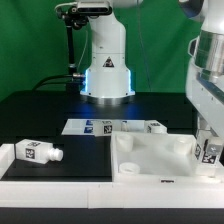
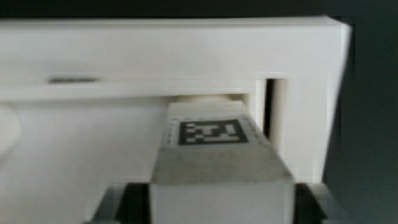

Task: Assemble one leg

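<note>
A: What does the exterior view show at its lower right?

B: The gripper [image 1: 208, 150] stands low over the tabletop [image 1: 150, 160], a white tray-like piece filling the lower right of the frame. The leg [image 1: 208, 151], a white block with a black-and-white tag, sits between the fingers, right at the tabletop's corner nearest the frame's right edge.

A: How does the wrist view present the same grasp?

B: The leg [image 2: 217, 150] fills the lower centre, its tag facing the camera, and the gripper [image 2: 217, 205] closes on it from both sides; dark fingers [image 2: 121, 207] press its flanks at the bottom edge. The jaws are as narrow as the block's width. Its far end reaches the tabletop [image 2: 160, 55], beside a dark slot; whether it is seated cannot be told.

A: What else lies on the table?

B: A second leg [image 1: 38, 152] rests on its side at the lower left. The marker board [image 1: 95, 127] lies at centre, with another white block [image 1: 156, 127] near it.
</note>
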`<state>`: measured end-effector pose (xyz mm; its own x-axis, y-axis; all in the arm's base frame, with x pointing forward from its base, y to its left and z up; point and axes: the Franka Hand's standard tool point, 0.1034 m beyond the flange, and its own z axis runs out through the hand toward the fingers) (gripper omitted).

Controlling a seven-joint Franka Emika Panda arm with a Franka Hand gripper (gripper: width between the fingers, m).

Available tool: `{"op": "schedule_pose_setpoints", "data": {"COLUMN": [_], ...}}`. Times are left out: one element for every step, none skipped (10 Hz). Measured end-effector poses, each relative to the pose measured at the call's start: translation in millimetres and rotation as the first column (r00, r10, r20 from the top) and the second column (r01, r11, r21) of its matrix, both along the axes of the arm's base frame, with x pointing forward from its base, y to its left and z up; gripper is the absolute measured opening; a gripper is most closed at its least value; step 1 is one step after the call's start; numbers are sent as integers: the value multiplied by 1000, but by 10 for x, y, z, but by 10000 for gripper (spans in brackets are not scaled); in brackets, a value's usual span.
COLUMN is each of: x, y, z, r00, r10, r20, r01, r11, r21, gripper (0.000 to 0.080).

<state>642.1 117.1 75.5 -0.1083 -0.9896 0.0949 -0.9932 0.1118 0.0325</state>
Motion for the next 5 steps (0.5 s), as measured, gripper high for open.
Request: {"op": "schedule_pose_setpoints", "data": {"x": [28, 26, 24, 31, 72], "y": [-19, -19, -21, -24, -32], "z": [-8, -10, -15, -17, -17], "r00": [997, 996, 997, 999, 985], "r10": [-66, -78, -68, -16, 163], "r20": [39, 42, 41, 41, 63], "r01": [66, 78, 68, 17, -163], "r11": [998, 997, 998, 1000, 987], "r21": [1, 0, 0, -2, -5], "gripper": [287, 287, 341, 341, 532]}}
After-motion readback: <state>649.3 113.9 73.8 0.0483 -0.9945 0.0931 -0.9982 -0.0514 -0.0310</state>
